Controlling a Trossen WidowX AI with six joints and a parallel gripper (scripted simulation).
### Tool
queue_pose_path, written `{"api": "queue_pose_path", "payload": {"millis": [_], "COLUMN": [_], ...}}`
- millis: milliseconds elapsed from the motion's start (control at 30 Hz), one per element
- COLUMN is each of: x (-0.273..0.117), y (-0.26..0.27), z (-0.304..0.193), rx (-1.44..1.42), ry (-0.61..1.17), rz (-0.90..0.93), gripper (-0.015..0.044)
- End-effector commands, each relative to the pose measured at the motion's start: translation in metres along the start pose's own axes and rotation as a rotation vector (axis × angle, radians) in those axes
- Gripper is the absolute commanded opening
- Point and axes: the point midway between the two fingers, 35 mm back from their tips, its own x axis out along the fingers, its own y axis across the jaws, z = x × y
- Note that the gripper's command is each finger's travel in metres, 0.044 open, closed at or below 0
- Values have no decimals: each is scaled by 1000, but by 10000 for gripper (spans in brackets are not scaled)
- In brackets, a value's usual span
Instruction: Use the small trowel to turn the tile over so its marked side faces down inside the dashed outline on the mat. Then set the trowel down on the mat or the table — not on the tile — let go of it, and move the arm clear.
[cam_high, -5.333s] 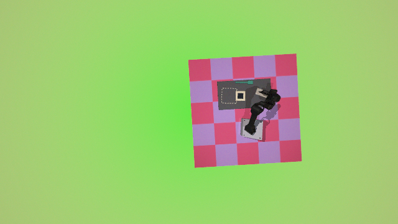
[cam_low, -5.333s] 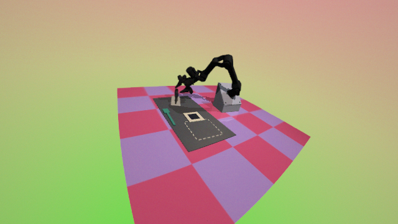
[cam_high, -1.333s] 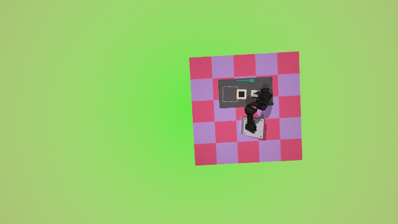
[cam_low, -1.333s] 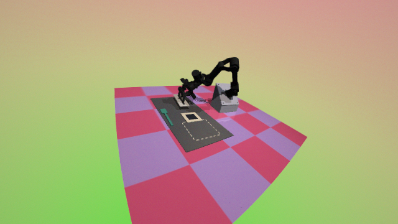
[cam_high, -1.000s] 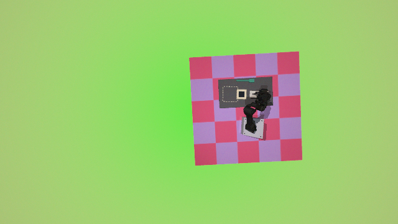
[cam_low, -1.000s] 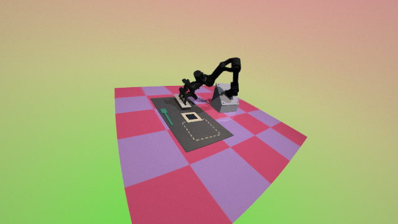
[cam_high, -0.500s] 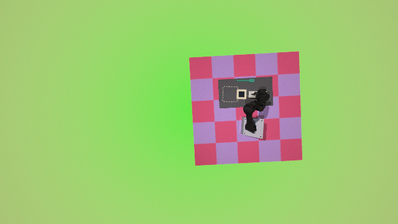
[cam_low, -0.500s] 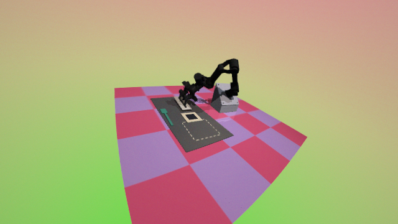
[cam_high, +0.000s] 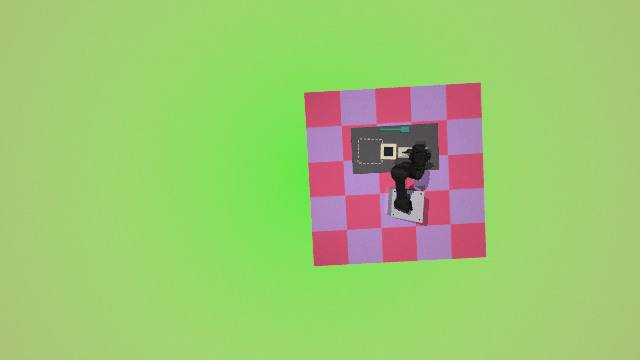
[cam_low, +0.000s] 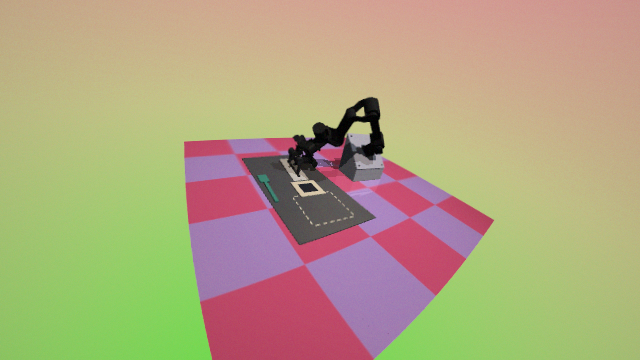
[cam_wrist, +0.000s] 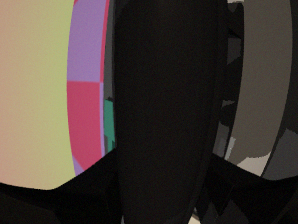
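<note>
The end effector (cam_high: 413, 151) (cam_low: 295, 167) (cam_wrist: 157, 147) seems to pinch the small trowel (cam_high: 404, 152) (cam_low: 302, 178) (cam_wrist: 255, 165) — its pale blade points at the tile (cam_high: 388, 151) (cam_low: 308, 188), which lies flat just past it, to the robot's left — by the dashed outline's (cam_high: 370, 163) (cam_low: 334, 221) near edge.

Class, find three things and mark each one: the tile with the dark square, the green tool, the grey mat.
tile (cam_high: 384, 151) (cam_low: 299, 188): top and exterior views, pale border
green tool (cam_high: 404, 129) (cam_low: 263, 178) (cam_wrist: 109, 117): all three views, blade
grey mat (cam_high: 370, 169) (cam_low: 300, 232): top and exterior views, bare surface
</note>
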Motion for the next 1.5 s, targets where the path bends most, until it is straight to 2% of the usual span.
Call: {"api": "queue_pose_path", "payload": {"millis": [0, 1100, 1467], "x": [1, -2, -7], "y": [1, 5, 11], "z": [-2, -53, -49], "rx": [-2, 1, 58], "ry": [-6, -5, 44], "rz": [11, 10, 10], "gripper": [0, 0, 0]}}
